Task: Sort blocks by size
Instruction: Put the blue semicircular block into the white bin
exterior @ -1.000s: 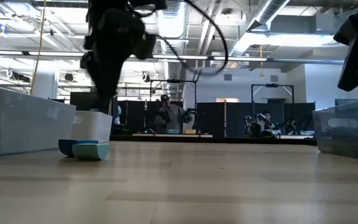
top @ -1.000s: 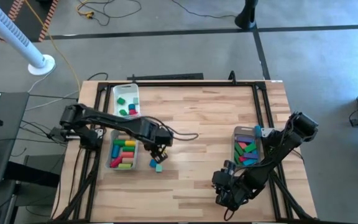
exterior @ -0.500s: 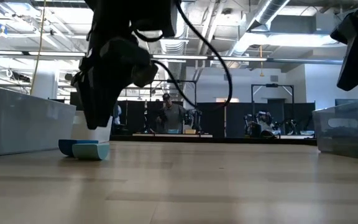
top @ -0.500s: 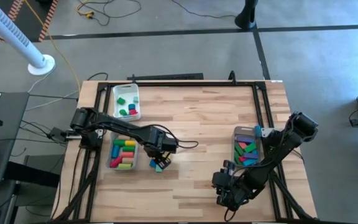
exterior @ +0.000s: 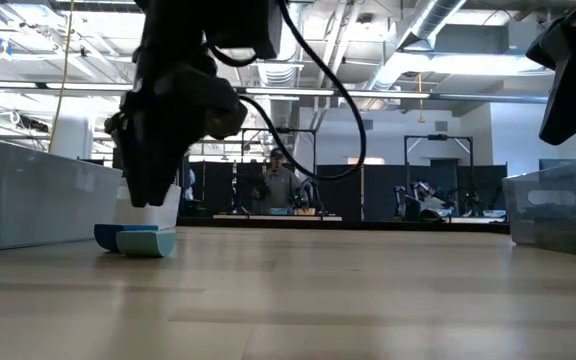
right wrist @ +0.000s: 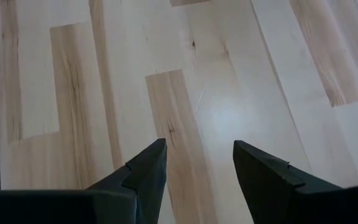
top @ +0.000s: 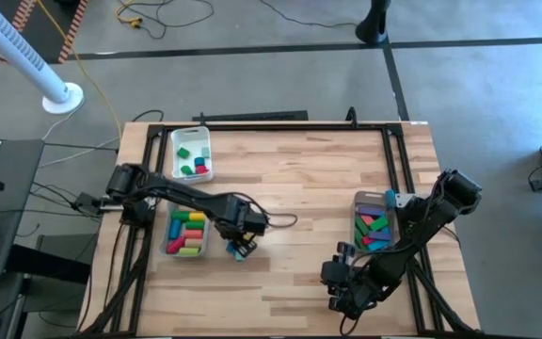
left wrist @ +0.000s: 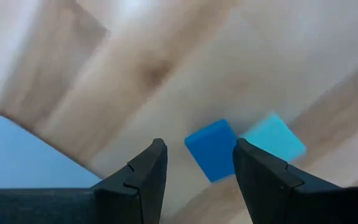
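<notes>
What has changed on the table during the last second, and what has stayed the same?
The left pincer swung over the two loose blocks beside the bin and came lower; it now hangs open above the blue block, the teal block beside it. Nothing was gripped or released. Both blocks, the bins and the right pincer, open at the near edge, stayed put.

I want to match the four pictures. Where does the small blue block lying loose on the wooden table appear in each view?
High view: the small blue block lies beside the clear plastic bin of long blocks, under the left claw.
Low view: far left on the tabletop, below the left claw.
Left wrist view: centre, between the fingers.
Right wrist view: not in it.
Shared landmark: the small teal block touching it.
</notes>
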Controlling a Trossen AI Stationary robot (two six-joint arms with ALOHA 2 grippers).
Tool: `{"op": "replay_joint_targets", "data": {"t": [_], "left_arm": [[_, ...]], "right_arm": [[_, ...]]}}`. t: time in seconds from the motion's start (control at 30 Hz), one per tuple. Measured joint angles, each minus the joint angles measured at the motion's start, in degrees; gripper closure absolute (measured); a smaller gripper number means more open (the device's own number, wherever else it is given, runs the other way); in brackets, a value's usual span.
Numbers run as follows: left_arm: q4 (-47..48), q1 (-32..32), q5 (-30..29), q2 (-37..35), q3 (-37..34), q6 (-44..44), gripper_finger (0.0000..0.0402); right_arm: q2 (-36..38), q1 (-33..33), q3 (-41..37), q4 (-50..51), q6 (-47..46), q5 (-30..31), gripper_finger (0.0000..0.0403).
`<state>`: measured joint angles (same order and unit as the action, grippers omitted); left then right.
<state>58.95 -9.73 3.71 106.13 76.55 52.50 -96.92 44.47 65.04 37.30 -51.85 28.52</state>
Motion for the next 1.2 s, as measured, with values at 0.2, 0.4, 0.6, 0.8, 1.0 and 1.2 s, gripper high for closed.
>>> {"op": "replay_joint_targets", "data": {"t": [0.2, 0.4, 0.6, 0.8, 1.0, 1.2], "left_arm": [[1.76, -2.15, -4.02, 0.00, 0.00, -1.02, 0.0227], [2.34, -3.18, -2.94, -0.02, 0.00, -0.51, 0.0227], [0.91, -3.22, -4.23, -0.02, 0.00, 2.44, 0.0227], [1.11, -4.90, -5.87, -0.02, 0.00, 4.87, 0.0226], [0.90, -7.32, -8.66, -0.04, 0.00, 13.02, 0.0179], [-2.66, -8.37, -8.34, -0.09, 0.02, 20.69, 0.0118]], "right_arm": [[0.00, 0.00, 0.00, -0.02, 0.51, 0.57, 0.0191], [0.00, -0.19, 0.00, -0.04, 2.01, 0.73, 0.0191], [0.00, -0.76, 0.00, -0.09, 2.42, 0.87, 0.0191], [0.00, -0.74, 0.00, 0.15, 2.88, 0.91, 0.0191], [0.00, -0.46, 0.00, 4.54, 3.02, 0.45, 0.0191], [0.00, 1.05, 0.00, 7.55, 2.85, -0.36, 0.0191]]}}
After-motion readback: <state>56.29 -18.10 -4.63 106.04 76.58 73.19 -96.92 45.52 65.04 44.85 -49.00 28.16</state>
